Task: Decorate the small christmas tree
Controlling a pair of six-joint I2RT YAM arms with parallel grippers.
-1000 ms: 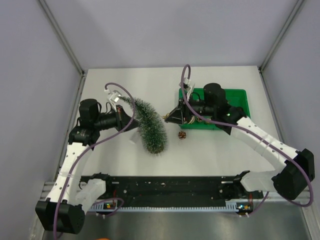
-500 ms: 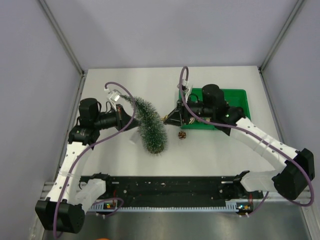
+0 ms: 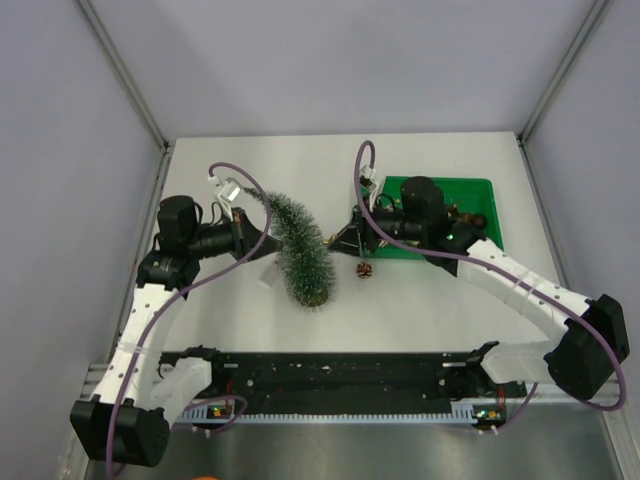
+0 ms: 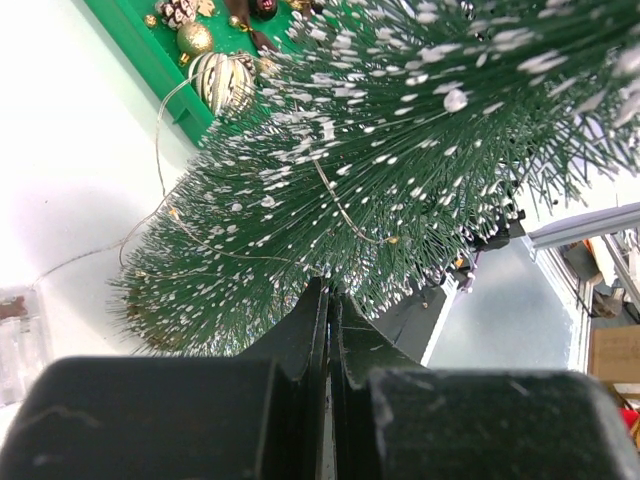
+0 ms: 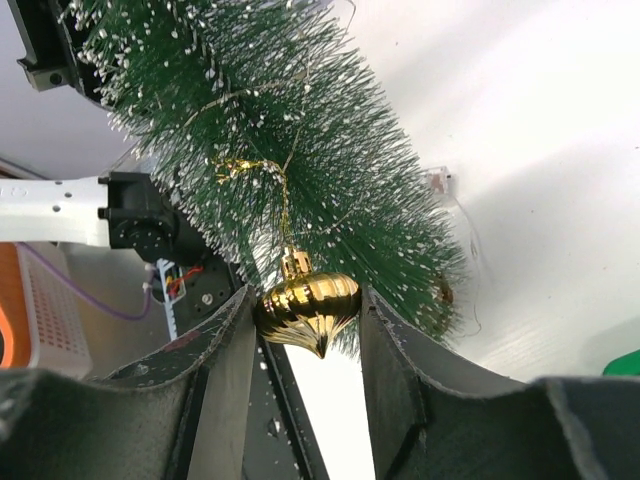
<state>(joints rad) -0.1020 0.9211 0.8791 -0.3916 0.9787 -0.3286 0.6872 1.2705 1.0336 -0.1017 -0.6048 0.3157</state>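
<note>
The small christmas tree [image 3: 300, 250] leans toward the far left at the table's middle left, its wide bottom end nearest the arms. It fills the left wrist view [image 4: 400, 150] and the right wrist view [image 5: 260, 120]. A thin light wire runs through its bristles. My left gripper [image 3: 262, 241] is shut on the tree from its left side, with the jaws [image 4: 328, 292] pressed together in the bristles. My right gripper [image 3: 337, 240] is at the tree's right side, opening around a gold ribbed ornament [image 5: 307, 310]. The ornament's gold string reaches into the branches.
A green tray [image 3: 482, 192] of ornaments stands behind the right gripper and also shows in the left wrist view [image 4: 140, 60]. A pine cone [image 3: 364, 269] lies on the table right of the tree. A small clear box [image 5: 437, 183] on the light wire lies by the tree.
My right gripper has stayed at the tree, opening slightly around the gold ornament. The tree has stayed put. The left gripper has stayed put.
</note>
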